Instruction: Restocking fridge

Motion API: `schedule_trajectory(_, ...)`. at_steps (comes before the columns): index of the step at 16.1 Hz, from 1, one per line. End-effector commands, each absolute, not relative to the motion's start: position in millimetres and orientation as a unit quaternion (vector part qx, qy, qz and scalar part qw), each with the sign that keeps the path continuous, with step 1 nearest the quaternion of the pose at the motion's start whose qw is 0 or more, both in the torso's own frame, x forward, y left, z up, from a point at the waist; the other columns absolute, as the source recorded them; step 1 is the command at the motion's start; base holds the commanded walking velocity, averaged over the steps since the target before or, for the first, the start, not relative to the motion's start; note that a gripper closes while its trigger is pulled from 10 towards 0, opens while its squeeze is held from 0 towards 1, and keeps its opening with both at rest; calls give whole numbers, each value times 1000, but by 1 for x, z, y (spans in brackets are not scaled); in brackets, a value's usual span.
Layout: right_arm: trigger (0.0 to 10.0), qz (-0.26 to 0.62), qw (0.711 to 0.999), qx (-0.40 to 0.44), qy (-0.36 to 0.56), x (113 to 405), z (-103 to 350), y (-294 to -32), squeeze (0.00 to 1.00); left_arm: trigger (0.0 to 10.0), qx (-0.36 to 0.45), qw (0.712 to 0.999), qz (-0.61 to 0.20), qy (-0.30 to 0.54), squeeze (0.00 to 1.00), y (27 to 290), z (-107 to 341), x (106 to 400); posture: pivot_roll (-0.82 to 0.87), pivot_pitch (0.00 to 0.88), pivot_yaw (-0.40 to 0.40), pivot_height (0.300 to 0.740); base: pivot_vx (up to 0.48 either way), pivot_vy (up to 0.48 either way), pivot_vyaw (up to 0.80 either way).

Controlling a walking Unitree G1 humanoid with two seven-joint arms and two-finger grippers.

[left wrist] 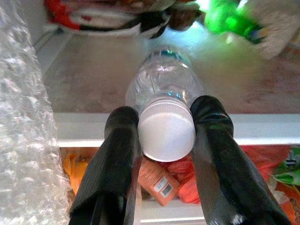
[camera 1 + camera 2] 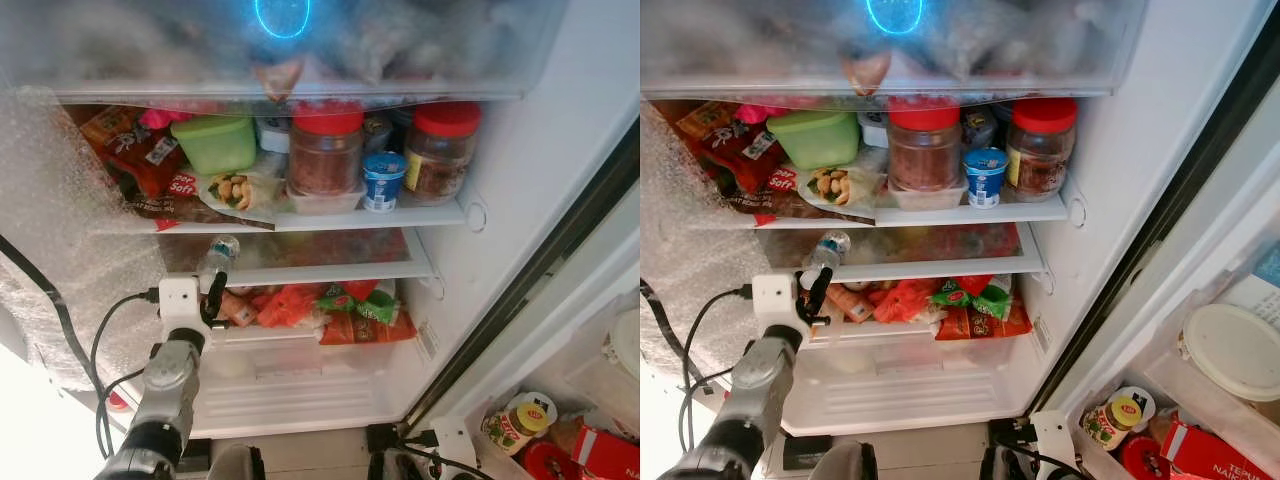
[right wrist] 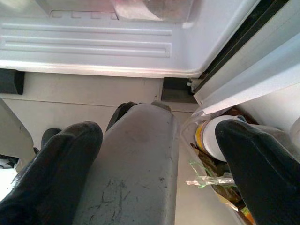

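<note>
- The left gripper (image 1: 165,140) has its fingers (image 1: 123,154) pinched on the white cap of a clear water bottle (image 1: 164,89), whose body lies ahead of them on the middle shelf (image 2: 300,270).
- The bottle looks light, smooth and thin-walled; a hold on the stiff cap or neck seems safer than squeezing the body.
- Bubble wrap (image 1: 23,117) crowds one finger; the shelf lip sits just under the cap, with bare shelf beyond.
- The right gripper (image 3: 157,159) hangs low, fingers spread wide and empty.
</note>
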State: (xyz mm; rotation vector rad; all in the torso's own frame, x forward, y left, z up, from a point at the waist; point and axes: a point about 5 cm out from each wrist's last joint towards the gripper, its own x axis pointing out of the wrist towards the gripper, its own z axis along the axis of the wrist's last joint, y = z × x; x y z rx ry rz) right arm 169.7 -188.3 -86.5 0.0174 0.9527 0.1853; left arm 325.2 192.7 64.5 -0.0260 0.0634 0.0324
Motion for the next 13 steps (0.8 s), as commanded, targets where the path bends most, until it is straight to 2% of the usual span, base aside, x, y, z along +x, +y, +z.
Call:
schedule_trajectory(1, 10000, 76, 861, 8, 503, 145, -97, -195, 0, 10000, -26, 995, 42, 90, 0, 197, 50, 323, 10, 55, -41, 636, 0, 0, 0)
schedule_trajectory(4, 10000, 76, 861, 9, 503, 145, -97, -194, 0, 10000, -47, 993, 59, 90, 0, 199, 62, 337, -12, 59, -35, 636, 0, 0, 0)
schedule_trajectory(6, 10000, 71, 862, 11, 502, 144, -97, -194, 0, 10000, -33, 994, 52, 85, 0, 200, 74, 348, -20, 60, -29, 636, 0, 0, 0)
schedule_trajectory(12, 10000, 72, 860, 12, 505, 142, -98, -194, 0, 10000, -20, 989, 50, 140, 0, 201, 69, 351, -21, 61, -26, 636, 0, 0, 0)
schedule_trajectory(13, 10000, 73, 860, 12, 505, 142, -98, -194, 0, 10000, -17, 988, 49, 143, 1000, 201, 68, 350, -19, 64, -27, 636, 0, 0, 0)
